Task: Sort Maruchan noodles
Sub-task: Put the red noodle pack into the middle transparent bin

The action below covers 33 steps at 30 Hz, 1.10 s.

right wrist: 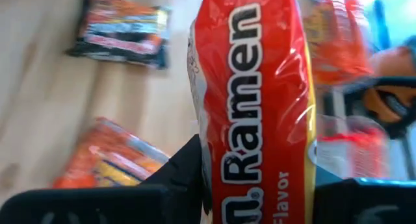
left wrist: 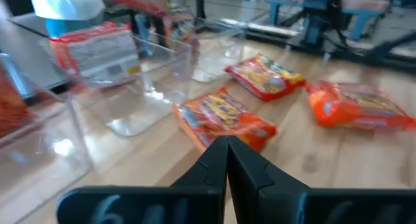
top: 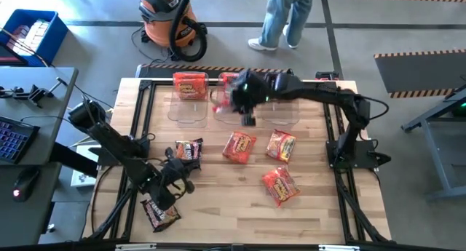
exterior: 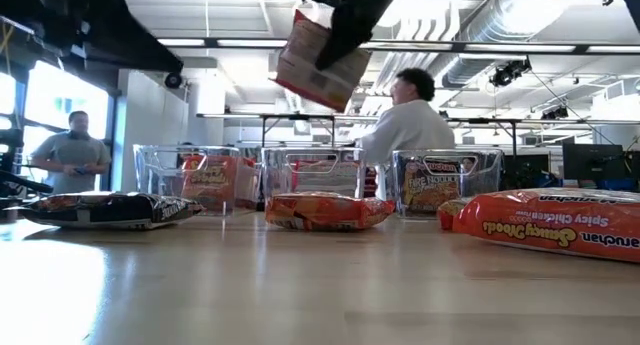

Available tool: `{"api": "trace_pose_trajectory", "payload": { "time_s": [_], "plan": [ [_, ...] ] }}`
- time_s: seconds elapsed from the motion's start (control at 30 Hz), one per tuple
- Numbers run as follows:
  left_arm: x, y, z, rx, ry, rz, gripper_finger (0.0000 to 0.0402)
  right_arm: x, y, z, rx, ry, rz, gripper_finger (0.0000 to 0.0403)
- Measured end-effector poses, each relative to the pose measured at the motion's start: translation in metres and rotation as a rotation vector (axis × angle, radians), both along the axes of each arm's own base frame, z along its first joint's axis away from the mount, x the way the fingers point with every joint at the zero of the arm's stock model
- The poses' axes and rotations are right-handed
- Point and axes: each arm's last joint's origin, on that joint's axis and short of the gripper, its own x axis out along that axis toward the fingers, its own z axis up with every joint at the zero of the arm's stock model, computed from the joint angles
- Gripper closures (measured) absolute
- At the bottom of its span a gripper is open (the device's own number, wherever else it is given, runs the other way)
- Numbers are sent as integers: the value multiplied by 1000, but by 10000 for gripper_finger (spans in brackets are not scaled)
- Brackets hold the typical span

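High view: right gripper [top: 234, 100] at 12 o'clock on the desk [top: 240, 207], grasping a red-and-white packet [top: 227, 91] over the middle clear bin [top: 237, 109]. Left gripper [top: 188, 184] at 8 o'clock, clenched on nothing, between two dark packets [top: 188, 150]. Three orange packets [top: 239, 147] lie centre to 4 o'clock.

Low view: the held packet hangs tilted, above the bins.

Left wrist view: fingers [left wrist: 227, 162] pressed together, an orange packet just ahead.

Right wrist view: packet pinched edge-on.

Step in hand: carrying to a bin. Next, likely: lower over the matching bin, then let go.
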Motion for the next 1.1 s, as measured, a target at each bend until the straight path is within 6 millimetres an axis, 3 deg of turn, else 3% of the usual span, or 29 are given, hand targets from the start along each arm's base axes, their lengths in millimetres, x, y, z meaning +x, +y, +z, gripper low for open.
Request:
{"api": "trace_pose_trajectory", "payload": {
  "time_s": [0.07,0.23,0.53,0.83,1.1],
  "plan": [
    [2,3,-2,21,34,-8,401,-1,-17,5,-15,2,-23,310],
    [15,9,-2,-13,75,-27,401,3,-56,-13,-7,91,-76,310],
    [27,15,-2,-14,105,-58,401,9,-108,-66,64,203,-116,310],
    [38,29,-2,-15,163,-70,401,14,-136,-101,79,229,-140,310],
    [50,39,2,-5,180,-110,401,20,-145,-125,112,243,-140,310]
  ]
}}
